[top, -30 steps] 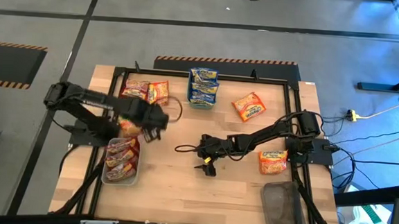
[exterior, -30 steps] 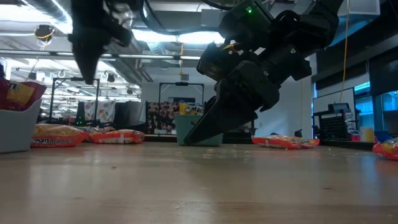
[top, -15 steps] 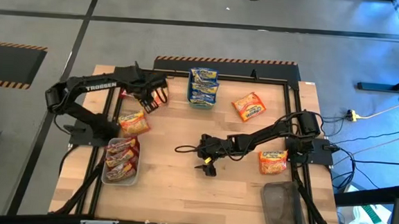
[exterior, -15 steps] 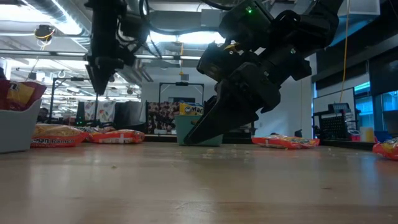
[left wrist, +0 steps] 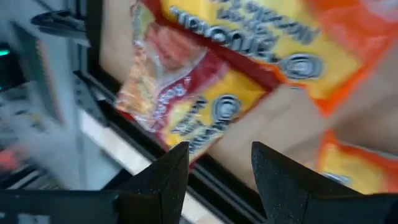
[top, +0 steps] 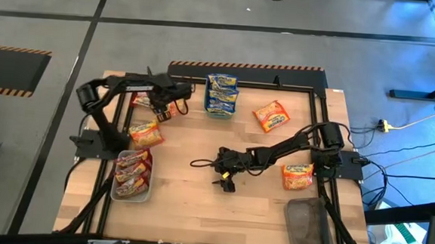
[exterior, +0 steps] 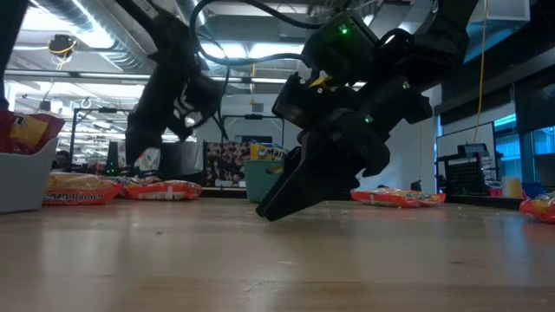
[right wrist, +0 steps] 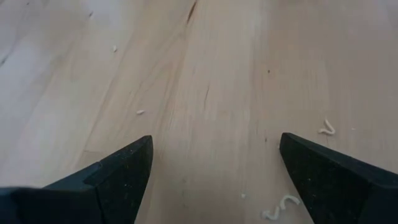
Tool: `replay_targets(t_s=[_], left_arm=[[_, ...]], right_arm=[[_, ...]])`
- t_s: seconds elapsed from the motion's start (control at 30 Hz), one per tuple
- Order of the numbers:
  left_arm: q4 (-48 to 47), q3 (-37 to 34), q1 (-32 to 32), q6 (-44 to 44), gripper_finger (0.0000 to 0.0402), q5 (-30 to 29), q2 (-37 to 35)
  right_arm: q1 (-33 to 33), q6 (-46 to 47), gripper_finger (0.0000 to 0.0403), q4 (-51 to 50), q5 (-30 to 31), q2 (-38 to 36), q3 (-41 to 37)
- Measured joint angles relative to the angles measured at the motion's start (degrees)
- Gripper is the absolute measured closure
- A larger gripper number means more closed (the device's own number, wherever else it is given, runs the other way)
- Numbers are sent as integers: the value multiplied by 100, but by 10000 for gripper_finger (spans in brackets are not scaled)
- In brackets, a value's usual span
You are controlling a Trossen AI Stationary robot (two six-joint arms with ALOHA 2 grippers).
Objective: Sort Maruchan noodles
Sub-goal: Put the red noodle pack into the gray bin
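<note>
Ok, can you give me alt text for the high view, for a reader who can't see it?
Seen from above, the left pincer hovers open over red and orange noodle packets at the wooden table's far left corner. The right pincer rests open mid-table. Blue packets fill a teal tray, red ones a grey tray, other orange packets lie loose.

Orange packet (top: 271, 115) (yellow label); blue-and-yellow packets (top: 221, 94) in a teal tray (top: 219, 114); pale wooden table (top: 190, 196).

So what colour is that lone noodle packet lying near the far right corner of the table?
Orange packet with a yellow patch; clearest in the high view.
</note>
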Motion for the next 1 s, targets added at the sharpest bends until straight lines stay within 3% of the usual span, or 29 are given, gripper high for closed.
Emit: replay_targets(t_s=[0.43,0.6,1.0], left_arm=[[668,-1015,119,290,233,-527,173],[1254,-1307,257,540,233,-1120,173],[2838,-1875,566,1258,243,-1039,166]], right_arm=[[0,-140,52,10,-2,13,0],[0,-140,52,17,-2,13,0],[0,-132,52,24,-4,15,-2]])
